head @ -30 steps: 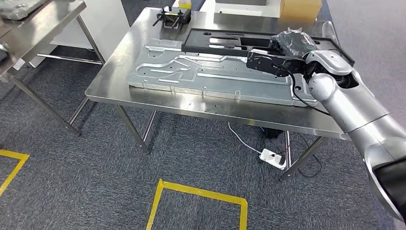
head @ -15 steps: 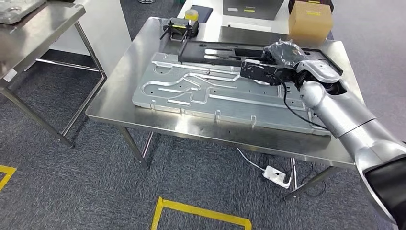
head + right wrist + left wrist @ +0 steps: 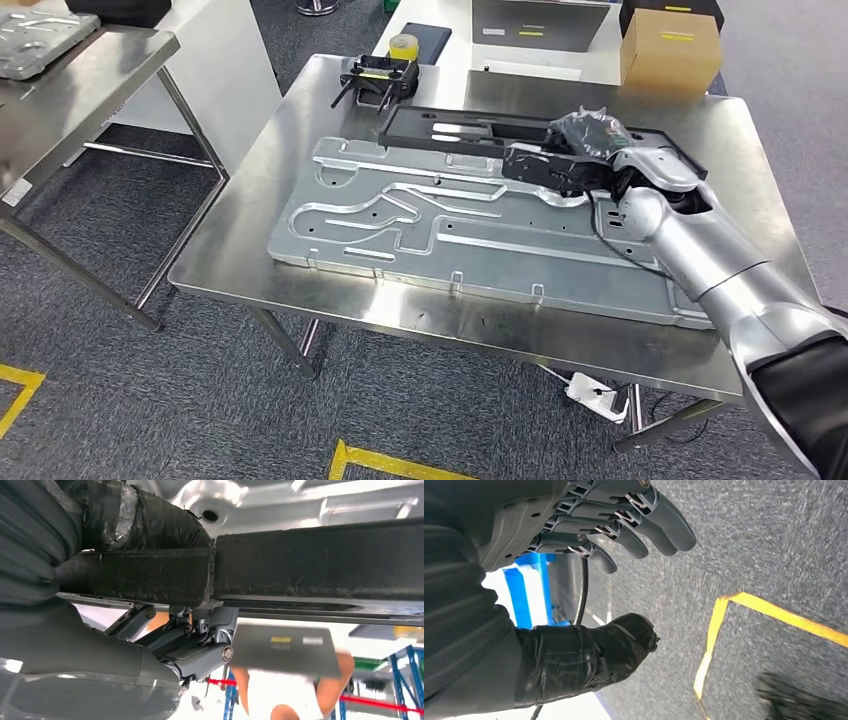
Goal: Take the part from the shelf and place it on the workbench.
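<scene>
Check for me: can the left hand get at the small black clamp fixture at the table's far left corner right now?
Probably not as it stands. The left hand hangs open above carpet floor, away from the workbench. Nothing blocks the clamp fixture; the arm would need raising first.

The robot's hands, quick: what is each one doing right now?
Left hand: open, holding nothing.
Right hand: holding the black frame at one end, over the metal table.

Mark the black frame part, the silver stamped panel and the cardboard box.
black frame part [image 3: 455, 110]: head view, on its far rail
silver stamped panel [image 3: 400, 215]: head view, on a raised rib
cardboard box [image 3: 668, 45]: head view, on its front face
</scene>
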`<state>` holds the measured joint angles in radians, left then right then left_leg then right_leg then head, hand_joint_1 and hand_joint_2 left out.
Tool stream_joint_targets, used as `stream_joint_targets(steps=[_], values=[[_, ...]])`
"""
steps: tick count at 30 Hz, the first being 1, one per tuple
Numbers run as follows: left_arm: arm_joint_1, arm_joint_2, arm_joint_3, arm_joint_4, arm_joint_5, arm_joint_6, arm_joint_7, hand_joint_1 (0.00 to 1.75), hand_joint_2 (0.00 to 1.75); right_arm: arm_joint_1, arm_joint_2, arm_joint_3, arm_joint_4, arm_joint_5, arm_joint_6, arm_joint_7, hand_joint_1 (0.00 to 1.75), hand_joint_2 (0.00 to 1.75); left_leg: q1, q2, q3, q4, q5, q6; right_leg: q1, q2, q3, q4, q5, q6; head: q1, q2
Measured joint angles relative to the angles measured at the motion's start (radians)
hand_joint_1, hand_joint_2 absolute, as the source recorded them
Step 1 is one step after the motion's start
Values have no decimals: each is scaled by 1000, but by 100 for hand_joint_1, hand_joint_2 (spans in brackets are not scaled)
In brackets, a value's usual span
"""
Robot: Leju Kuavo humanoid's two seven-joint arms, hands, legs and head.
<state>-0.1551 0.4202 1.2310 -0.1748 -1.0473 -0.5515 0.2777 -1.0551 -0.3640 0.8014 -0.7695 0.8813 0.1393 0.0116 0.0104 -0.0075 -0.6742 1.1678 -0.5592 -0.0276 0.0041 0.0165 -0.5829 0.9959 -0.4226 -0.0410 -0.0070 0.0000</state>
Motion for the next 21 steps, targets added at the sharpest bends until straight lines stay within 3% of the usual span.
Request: stream_joint_targets(steps=[2, 3, 4, 6, 8, 18, 21], values=[[1, 0, 0, 0, 0, -1, 0, 0, 175, 9, 13, 0, 18, 0, -4, -3, 175, 175, 0, 1, 18, -115, 108, 3, -2, 1, 14, 8, -21, 8, -1, 0], [1, 0, 0, 0, 0, -2, -1, 0, 175, 11, 18, 0, 28, 0, -8, -4, 175, 175, -2, 1, 24, -149, 145, 9, -1, 2, 18, 12, -30, 14, -2, 0], [2, 1, 0, 0, 0, -4, -2, 0, 175, 15, 23, 0, 38, 0, -13, -6, 175, 175, -5, 1, 26, -163, 163, 15, -1, 3, 19, 13, -36, 20, -3, 0], [2, 1, 0, 0, 4, -9, -7, 0, 175, 24, 30, 0, 56, 0, -18, -11, 87, 87, -4, 1, 27, -161, 167, 21, 3, 3, 19, 18, -45, 22, -4, 0], [0, 0, 0, 0, 16, -13, -9, 0, 175, 32, 38, 1, 73, -1, -18, -18, 0, 0, -2, -1, 25, -163, 169, 18, 5, 0, 19, 19, -46, 16, -4, 0], [-2, -19, 0, 1, 35, -40, 2, 0, 175, 96, 105, 17, 188, 2, -16, -34, 0, 0, -5, -6, 26, -163, 159, 31, 5, -3, 31, -5, -51, 23, -4, 0], [-2, -21, 0, 1, 35, -41, 9, 0, 44, 104, 117, 16, 205, 2, -15, -36, 0, 0, -4, -5, 27, -163, 159, 31, 4, -3, 31, -5, -50, 24, -5, 0]])
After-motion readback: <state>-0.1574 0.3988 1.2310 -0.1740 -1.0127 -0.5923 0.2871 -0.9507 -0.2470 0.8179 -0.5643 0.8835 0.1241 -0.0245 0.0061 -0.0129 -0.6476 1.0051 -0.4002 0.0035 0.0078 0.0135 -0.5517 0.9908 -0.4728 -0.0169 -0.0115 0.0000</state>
